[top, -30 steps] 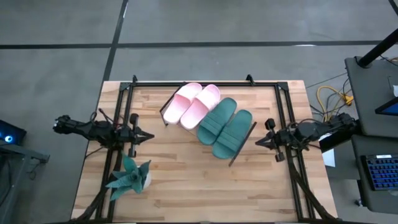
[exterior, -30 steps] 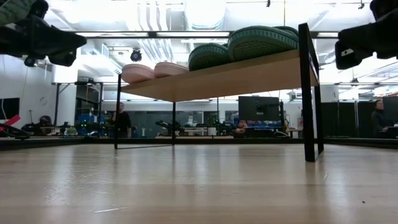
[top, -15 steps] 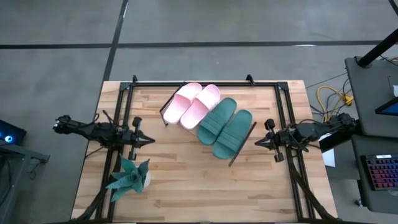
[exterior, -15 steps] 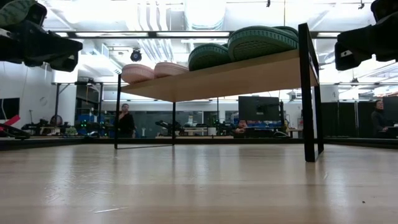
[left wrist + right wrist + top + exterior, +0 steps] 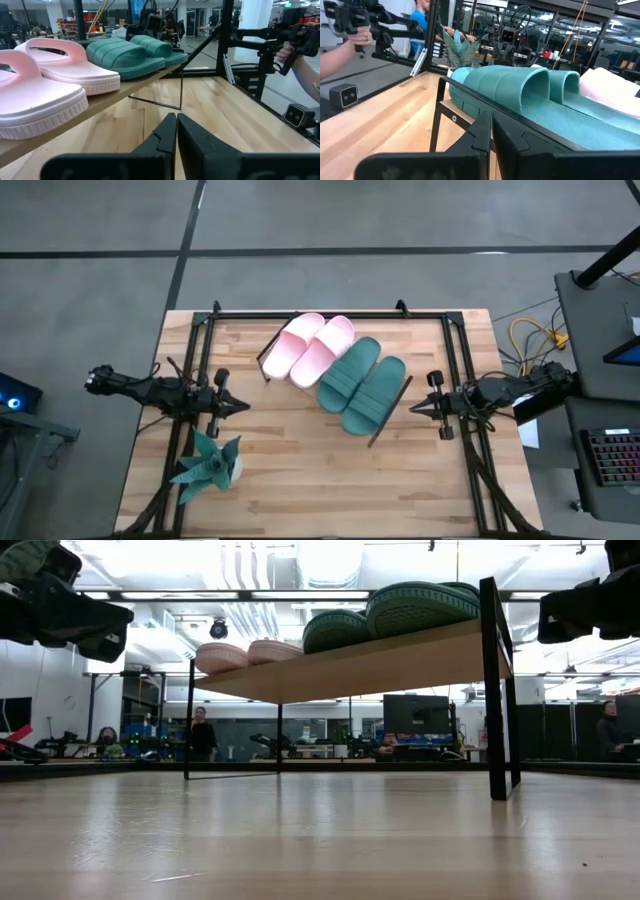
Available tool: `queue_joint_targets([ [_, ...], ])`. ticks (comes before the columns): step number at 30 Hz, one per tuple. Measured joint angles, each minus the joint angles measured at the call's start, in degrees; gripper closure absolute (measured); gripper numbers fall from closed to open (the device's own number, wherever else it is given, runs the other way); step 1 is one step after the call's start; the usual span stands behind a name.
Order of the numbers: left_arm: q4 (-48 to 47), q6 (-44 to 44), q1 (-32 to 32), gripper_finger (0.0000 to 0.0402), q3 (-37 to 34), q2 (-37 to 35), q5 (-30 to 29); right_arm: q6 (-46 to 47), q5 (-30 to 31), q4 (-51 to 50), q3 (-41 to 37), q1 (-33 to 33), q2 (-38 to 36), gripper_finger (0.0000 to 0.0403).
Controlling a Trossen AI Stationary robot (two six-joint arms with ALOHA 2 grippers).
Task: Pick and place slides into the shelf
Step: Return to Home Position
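You have all four slides on the shelf (image 5: 380, 665), which stands at a slant near the far middle of the desk (image 5: 300, 480). The two pink slides (image 5: 312, 348) lie side by side at the far-left end of the shelf. The two green slides (image 5: 362, 384) lie side by side at the other end, just beside the pink ones. In the low view, their soles rest flat on top of the shelf.

Your left hand (image 5: 240, 406) hangs above the left part of the desk and points toward the middle, apart from the shelf. Its two fingers are pressed together and hold nothing. Your right hand (image 5: 413, 408) hangs at the right side and points at the green end of the shelf, near it but not touching. Its fingers are also pressed together, with nothing between them.

A green toy plant (image 5: 207, 463) stands on the desk near the left arm, toward the front edge.
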Motion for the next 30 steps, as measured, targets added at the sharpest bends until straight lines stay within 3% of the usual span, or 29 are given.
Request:
queue_joint_targets([
  [30,0.0,0.07,-0.01,0.0402,-0.04,0.05,0.02,0.87,0.02,0.0,0.0,0.0,0.04,0.0394],
])
